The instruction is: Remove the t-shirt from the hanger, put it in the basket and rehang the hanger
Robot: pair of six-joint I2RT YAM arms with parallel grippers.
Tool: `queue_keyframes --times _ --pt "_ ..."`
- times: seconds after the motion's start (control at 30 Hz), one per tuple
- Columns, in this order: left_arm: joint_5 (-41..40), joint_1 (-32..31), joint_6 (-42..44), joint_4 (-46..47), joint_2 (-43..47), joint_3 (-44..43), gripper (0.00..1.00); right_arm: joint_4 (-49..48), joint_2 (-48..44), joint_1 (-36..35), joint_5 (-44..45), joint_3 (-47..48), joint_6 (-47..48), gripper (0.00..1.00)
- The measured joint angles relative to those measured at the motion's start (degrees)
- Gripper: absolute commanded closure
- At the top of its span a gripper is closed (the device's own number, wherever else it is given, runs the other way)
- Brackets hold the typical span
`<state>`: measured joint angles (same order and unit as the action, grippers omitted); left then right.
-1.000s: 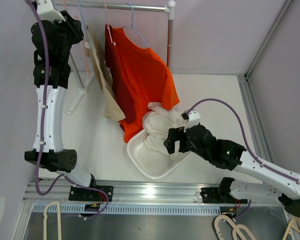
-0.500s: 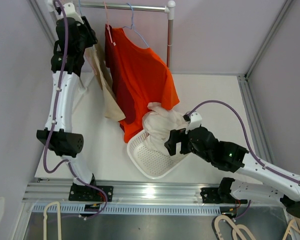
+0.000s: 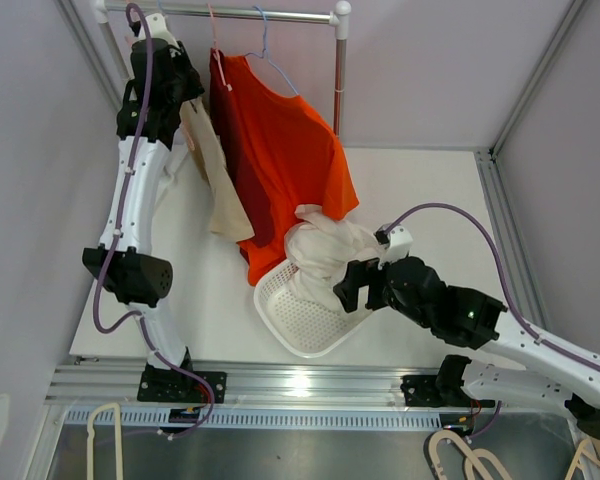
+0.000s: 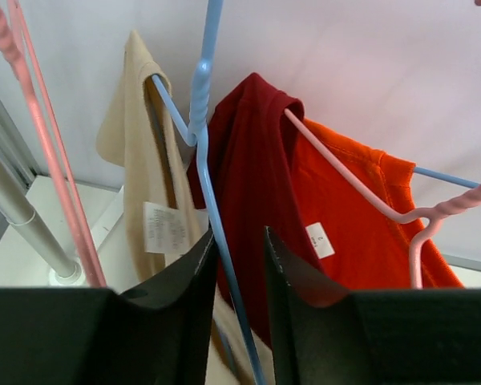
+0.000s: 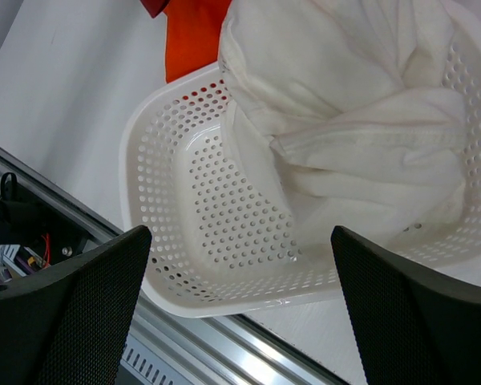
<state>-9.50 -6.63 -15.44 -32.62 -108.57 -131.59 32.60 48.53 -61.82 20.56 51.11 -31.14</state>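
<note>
At the left end of the rail (image 3: 270,14), the beige t-shirt (image 4: 132,184) hung limp on its blue hanger (image 4: 199,104), tag showing. Left gripper (image 4: 239,241) was part-open around that hanger, right gripper (image 5: 236,241) spread wide.

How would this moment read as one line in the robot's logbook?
left gripper: open, straddling blue hanger wire | beige shirt: on hanger | right gripper: open above basket | white cloth: in basket

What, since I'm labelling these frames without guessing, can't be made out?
Left wrist view: beige t-shirt, label print too small to read.
Left wrist view: blue hanger, hook cut off by the top edge.
Right wrist view: white basket, much of its inside covered by white cloth.
</note>
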Motion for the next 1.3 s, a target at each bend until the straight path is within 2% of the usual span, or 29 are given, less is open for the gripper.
queue_keyframes --times 0.07,0.1,0.13,0.37,0.6,0.77,0.93,1.1,1.3 --pt "-0.57 -0.07 0.02 0.02 -0.15 0.00 0.74 0.09 -0.57 0.00 0.00 -0.59 -0.09 0.01" --pt "-0.90 -0.07 -0.02 0.07 -0.15 0.00 0.83 0.15 -0.66 0.00 0.02 -0.76 -0.15 0.01" --pt "-1.14 -0.07 0.04 0.07 -0.15 0.00 0.99 0.13 -0.68 0.00 0.00 -0.92 -0.15 0.01" --pt "-2.49 -0.37 1.14 -0.24 -0.15 -0.37 0.99 -0.15 -0.66 0.00 0.00 -1.16 -0.15 0.00" --pt "-2.86 -3.32 7.67 0.81 0.87 -2.08 0.99 -1.27 0.46 0.00 -0.04 -1.60 0.39 0.01" --pt "-4.63 -6.40 10.75 0.72 4.87 -2.03 0.99 -2.89 0.70 0.00 -0.04 -1.60 1.84 0.00" --pt "-7.30 -6.73 11.52 0.70 11.34 -0.76 0.99 -3.80 1.18 0.00 -0.11 -1.60 2.80 0.00" --pt "-11.39 -6.86 10.36 -0.63 17.14 3.65 0.99 -4.11 1.20 0.00 -0.57 -1.60 3.13 0.01" --pt "-19.26 -9.38 5.53 1.03 28.63 23.93 0.99 -8.20 0.81 -1.20 -2.80 -1.60 8.00 0.01"
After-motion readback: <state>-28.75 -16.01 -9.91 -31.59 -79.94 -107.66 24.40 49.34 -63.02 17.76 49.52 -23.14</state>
